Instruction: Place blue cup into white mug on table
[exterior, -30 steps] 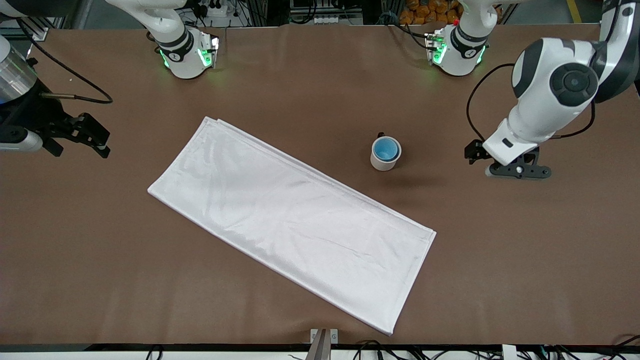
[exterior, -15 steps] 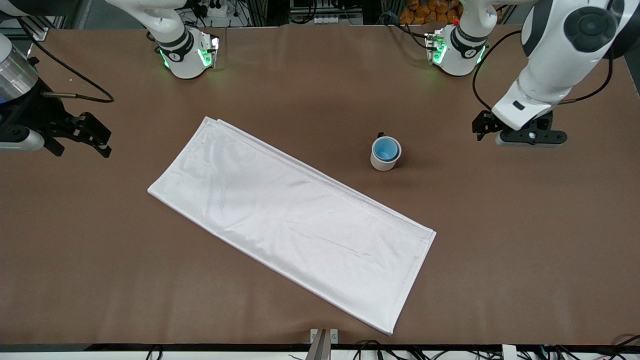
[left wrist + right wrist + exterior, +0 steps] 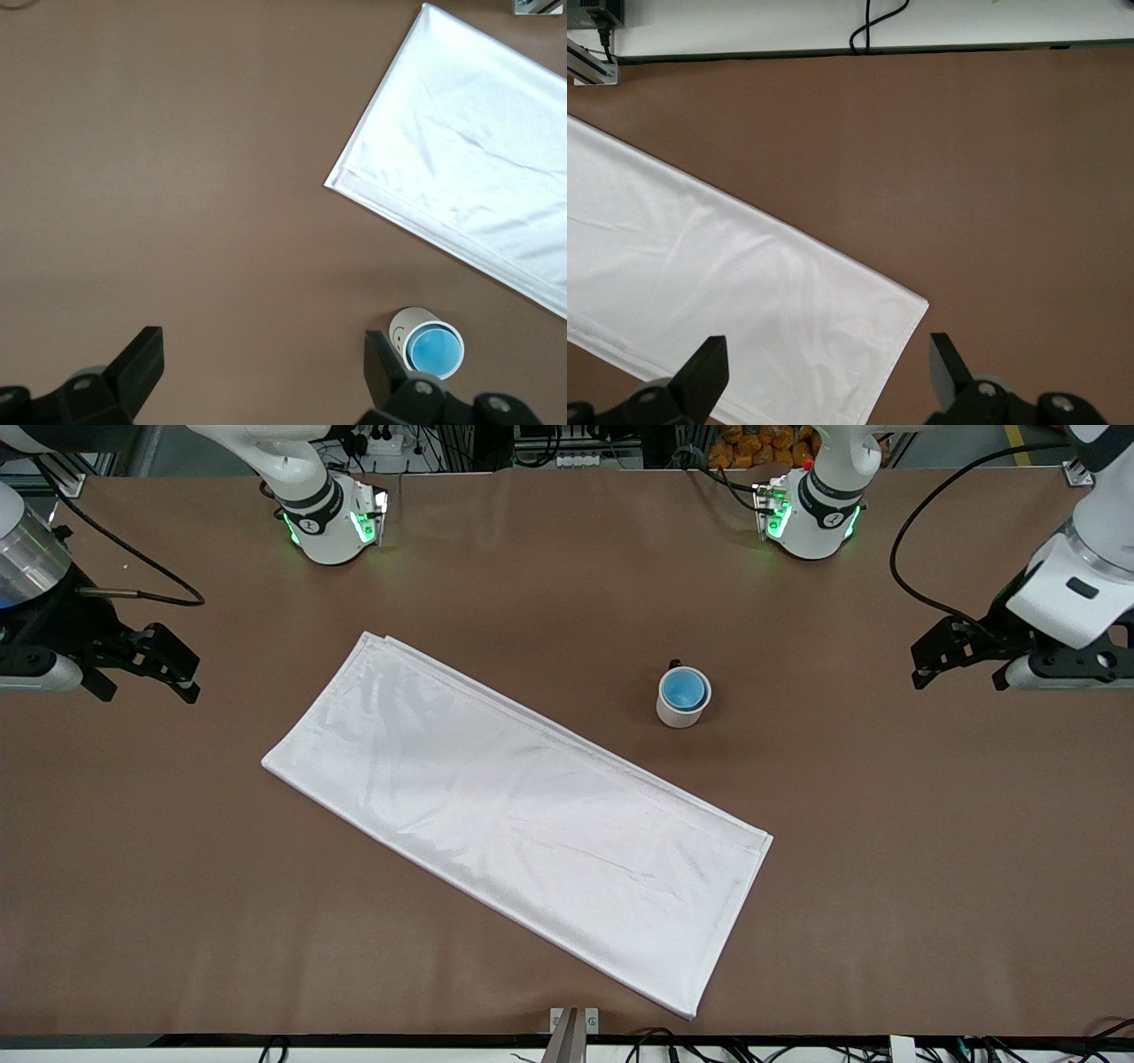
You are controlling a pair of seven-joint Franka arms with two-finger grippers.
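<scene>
The blue cup (image 3: 684, 689) sits upright inside the white mug (image 3: 675, 713) on the brown table (image 3: 886, 886), beside the white cloth's long edge. The mug's black handle points toward the robots' bases. My left gripper (image 3: 964, 671) hangs open and empty over bare table toward the left arm's end, well apart from the mug. In the left wrist view the mug (image 3: 402, 326) with the blue cup (image 3: 435, 351) in it shows just outside one finger of the left gripper (image 3: 261, 367). My right gripper (image 3: 149, 677) waits open and empty over the right arm's end of the table.
A large white cloth (image 3: 514, 815) lies flat and slantwise across the middle of the table; one of its corners (image 3: 908, 305) shows in the right wrist view. Both arm bases (image 3: 332, 518) stand along the table's edge farthest from the front camera. Brown table surrounds the mug.
The left arm has swung up and away from the mug toward its own end of the table, gripper open throughout. The cup, the mug and the right arm have stayed put.
</scene>
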